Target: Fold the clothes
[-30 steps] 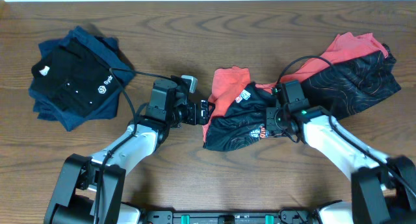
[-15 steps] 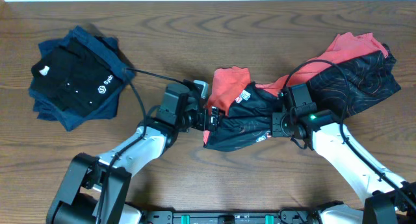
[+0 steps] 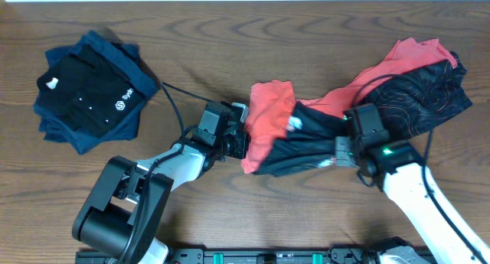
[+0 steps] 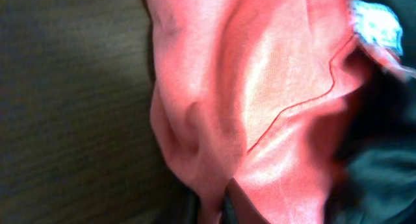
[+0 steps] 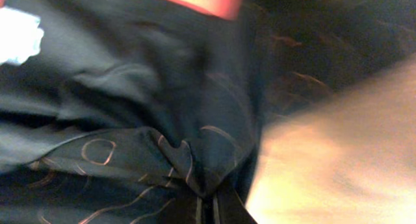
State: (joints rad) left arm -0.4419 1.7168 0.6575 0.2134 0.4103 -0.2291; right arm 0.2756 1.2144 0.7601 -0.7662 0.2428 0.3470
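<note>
- Centre to upper right of the overhead frame: coral-red shirt (image 3: 269, 111) and black jersey (image 3: 413, 99) with thin red line pattern, bunched together in one long crumpled band, not flat.
- The coral shows at both ends of the band, a lump at centre and a strip along the upper right edge; black jersey fabric covers the middle and right.
- Left gripper (image 3: 242, 141) sits at the left end of the band, touching the coral lump.
- Left wrist view: coral-red shirt (image 4: 260, 87) fills the middle of the frame, and a fold of it narrows into the left gripper (image 4: 218, 208) at bottom centre. Jaws together, clamped on the coral fabric.
- Small pale label (image 4: 377, 26) at upper right of that view, blurry.
- Right gripper (image 3: 341, 151) is at the lower middle of the band, on the black fabric.
- Right wrist view: black jersey (image 5: 130, 87) gathers into a pinch at the right gripper (image 5: 209, 208), bottom centre. Jaws closed on the jersey; blurred.
- Upper left of the overhead frame: folded stack, black shirt (image 3: 84, 84) on top of navy shirt (image 3: 107, 44), well apart from both grippers.
- Black cable (image 3: 180, 92) runs from the left arm toward the stack.
- All lies on a dark wood table (image 3: 230, 34).
</note>
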